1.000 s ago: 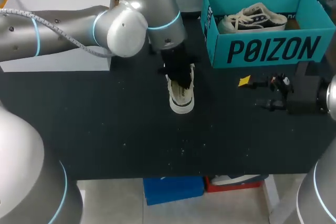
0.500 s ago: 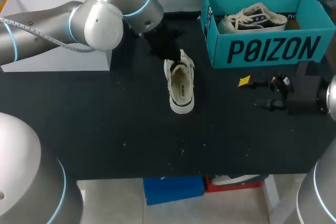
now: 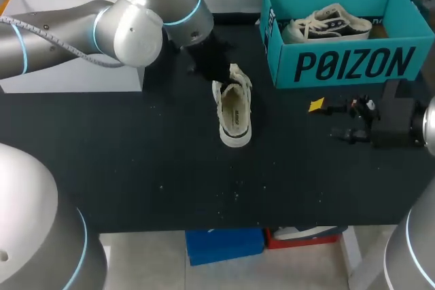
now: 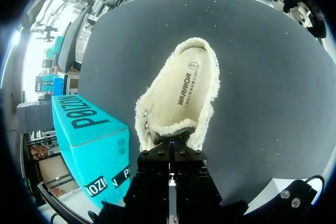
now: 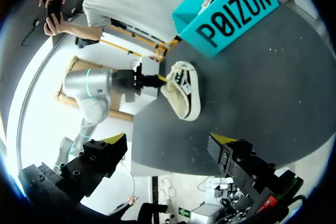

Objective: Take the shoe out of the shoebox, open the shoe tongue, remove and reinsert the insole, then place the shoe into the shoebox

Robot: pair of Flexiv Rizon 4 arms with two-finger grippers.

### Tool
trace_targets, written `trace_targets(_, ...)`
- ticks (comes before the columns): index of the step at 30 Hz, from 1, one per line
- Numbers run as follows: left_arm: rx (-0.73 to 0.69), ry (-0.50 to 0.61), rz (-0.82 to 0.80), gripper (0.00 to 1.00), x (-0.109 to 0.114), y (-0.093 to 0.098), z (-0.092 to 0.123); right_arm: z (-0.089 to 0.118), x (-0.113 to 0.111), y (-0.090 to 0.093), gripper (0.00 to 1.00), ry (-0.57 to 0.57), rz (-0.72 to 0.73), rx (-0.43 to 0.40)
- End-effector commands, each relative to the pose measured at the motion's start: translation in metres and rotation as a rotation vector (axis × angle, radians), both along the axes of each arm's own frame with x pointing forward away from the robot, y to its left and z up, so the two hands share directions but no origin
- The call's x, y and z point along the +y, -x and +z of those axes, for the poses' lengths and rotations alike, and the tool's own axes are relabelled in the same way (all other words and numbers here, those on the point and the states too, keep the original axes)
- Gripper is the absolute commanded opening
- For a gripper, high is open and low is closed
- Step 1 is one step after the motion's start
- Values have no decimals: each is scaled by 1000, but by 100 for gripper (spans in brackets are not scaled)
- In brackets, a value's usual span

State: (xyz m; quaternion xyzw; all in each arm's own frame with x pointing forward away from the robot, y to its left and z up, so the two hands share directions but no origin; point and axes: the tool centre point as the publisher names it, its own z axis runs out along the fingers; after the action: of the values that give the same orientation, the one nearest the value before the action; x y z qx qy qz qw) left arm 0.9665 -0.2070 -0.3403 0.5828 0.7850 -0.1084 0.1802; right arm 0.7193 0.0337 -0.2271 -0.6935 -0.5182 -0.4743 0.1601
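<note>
One shoe (image 3: pixel 234 113) is out of the shoebox (image 3: pixel 353 66) and sits upright on the tabletop (image 3: pixel 136 154), near the box and apart from it. That's step one done! The opening gapes wide and the insole (image 4: pixel 186 85) lies flat inside. Whether it has been out and back in, I can't say from here. If it has, only the return to the box is left. A second shoe (image 3: pixel 326 24) lies in the box.

My left hand (image 4: pixel 170 144) is right at the fleecy tongue (image 4: pixel 167 129), its front end buried in the lining, so I can't tell whether it grips anything. My right hand (image 5: pixel 168 140) hangs spread wide and empty over the tabletop, in front of the box.

A second ago my left hand was down inside the shoe. Half a second ago it had pulled back clear of it, and now it's in again at the tongue end. The shoe hasn't budged, nor has my right arm.
</note>
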Motion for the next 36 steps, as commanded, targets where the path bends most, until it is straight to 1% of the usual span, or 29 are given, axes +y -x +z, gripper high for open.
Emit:
trace_targets(1, 8, 6, -30, 0, -12, 7, -6, 0, 1, 0, 100, 1, 0, 1)
trace_targets(6, 42, -11, -79, 0, -14, 17, -13, 0, 1, 0, 100, 1, 0, 1)
trace_targets(12, 84, -40, -75, 0, -3, 27, -36, 0, 1, 0, 100, 1, 0, 1)
trace_targets(15, 91, -35, -78, 0, -1, 31, -37, 0, 1, 0, 100, 1, 0, 1)
trace_targets(19, 76, -10, -100, 0, -1, 31, -21, 0, 1, 0, 100, 1, 0, 1)
trace_targets(24, 30, 36, -134, 0, -2, 34, 18, 0, 1, 0, 100, 1, 0, 1)
trace_targets(27, 15, 27, -176, 0, 0, 33, 34, 0, 1, 0, 100, 1, 0, 1)
trace_targets(28, 27, 16, -212, 16, 1, 31, 35, 0, 1, 0, 100, 1, 0, 1)
trace_targets(29, 31, 9, -215, 33, 2, 29, 35, 0, 1, 0, 100, 1, 0, 1)
trace_targets(30, 28, -14, -225, 37, 6, 33, 37, 0, 1, 0, 100, 1, 0, 1)
trace_targets(32, 23, -47, -260, 37, 10, 34, 38, 0, 1, 0, 100, 1, 0, 1)
trace_targets(36, 18, -100, -271, 42, 17, 30, 31, 0, 1, 0, 100, 1, 0, 1)
